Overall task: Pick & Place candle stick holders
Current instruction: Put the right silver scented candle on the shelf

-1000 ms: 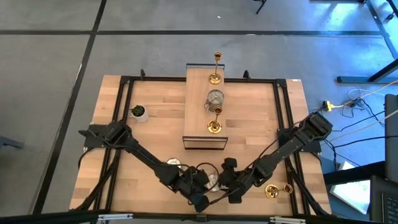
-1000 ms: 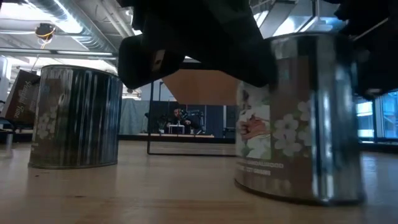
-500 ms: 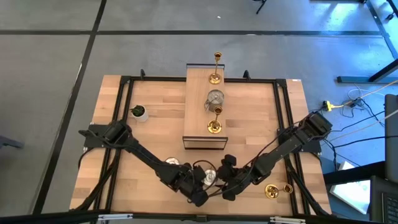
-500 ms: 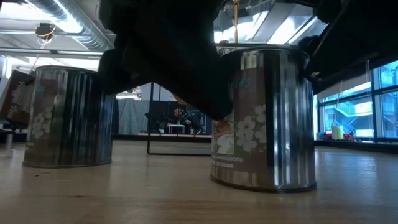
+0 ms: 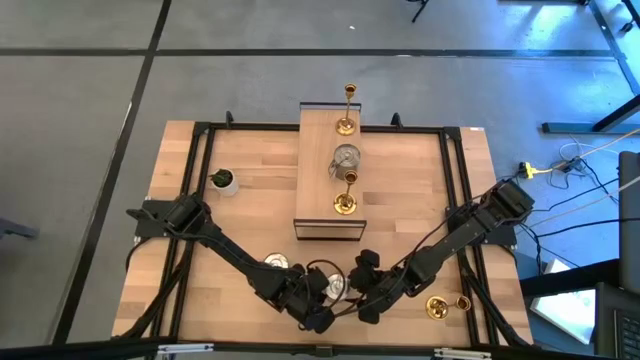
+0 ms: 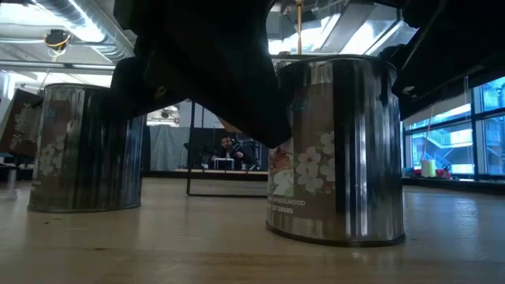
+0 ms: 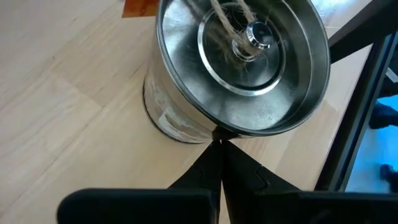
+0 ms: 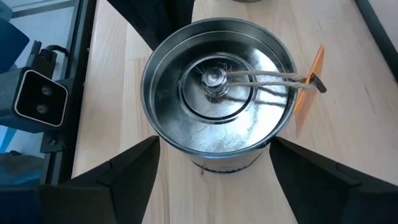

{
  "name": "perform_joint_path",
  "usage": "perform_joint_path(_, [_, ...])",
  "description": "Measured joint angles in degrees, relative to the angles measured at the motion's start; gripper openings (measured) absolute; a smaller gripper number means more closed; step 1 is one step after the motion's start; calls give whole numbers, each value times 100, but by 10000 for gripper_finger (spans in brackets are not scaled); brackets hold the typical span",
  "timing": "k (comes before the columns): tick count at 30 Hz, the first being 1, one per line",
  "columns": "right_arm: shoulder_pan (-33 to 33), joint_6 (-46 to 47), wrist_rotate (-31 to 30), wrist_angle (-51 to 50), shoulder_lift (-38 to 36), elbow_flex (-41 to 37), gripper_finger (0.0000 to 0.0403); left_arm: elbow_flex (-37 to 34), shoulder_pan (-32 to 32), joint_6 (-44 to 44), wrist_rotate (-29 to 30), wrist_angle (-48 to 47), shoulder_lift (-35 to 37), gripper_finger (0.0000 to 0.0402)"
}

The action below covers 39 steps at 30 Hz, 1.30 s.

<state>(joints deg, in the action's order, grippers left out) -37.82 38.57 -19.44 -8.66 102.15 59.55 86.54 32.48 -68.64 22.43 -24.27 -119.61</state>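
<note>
A squat silver holder (image 5: pixel 334 285) stands on its base on the table near the front edge, with a string and an orange tag (image 8: pixel 308 93) across its open top. My left gripper (image 5: pixel 317 319) is shut at its side. My right gripper (image 8: pixel 215 142) is open, one finger on either side of the holder (image 8: pixel 217 93); I cannot tell whether they touch it. A second silver holder (image 5: pixel 275 263) stands to the left. A gold candlestick (image 5: pixel 446 307) lies on its side at the right. My left gripper's shut fingertips rest against the silver holder below its upper rim (image 7: pixel 217 132), on the side toward the table's near edge. The fingers slant down from the near side. The holder stands upright with its base on the table (image 6: pixel 335 150).
A raised wooden board (image 5: pixel 318 215) at the centre back bears two upright gold candlesticks (image 5: pixel 346 124) (image 5: pixel 344 203) and a silver holder (image 5: pixel 346 157). A small white pot with a plant (image 5: pixel 223 181) stands at the left. A black frame borders the table.
My left gripper has gone a little toward the table's far edge. The silver holder between my grippers has moved away from the near edge and slightly left. For the last half second it has stayed where it is.
</note>
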Motion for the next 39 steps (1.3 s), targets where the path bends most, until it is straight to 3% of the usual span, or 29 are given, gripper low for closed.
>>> perform_joint_path(6, [-4, 9, 22, 9, 0, 0, 327, 0, 92, -233, 199, -111, 0, 1])
perform_joint_path(16, [-107, -301, -151, 4, -2, 2, 394, 0, 150, -518, 434, -786, 0, 1])
perform_joint_path(22, [-133, -340, -287, -9, -2, 2, 399, 0, 152, -597, 583, -967, 4, 1])
perform_joint_path(30, [-209, -339, -259, -55, -4, 2, 399, 2, 737, -1225, 1950, -1942, 834, 1])
perform_joint_path(35, [-247, -341, -240, -55, -4, 2, 399, 4, 940, -938, 2601, -1280, 1649, 1])
perform_joint_path(39, [-245, -341, -240, -56, -4, 2, 399, 2, 938, 645, 2661, 481, 2194, 1])
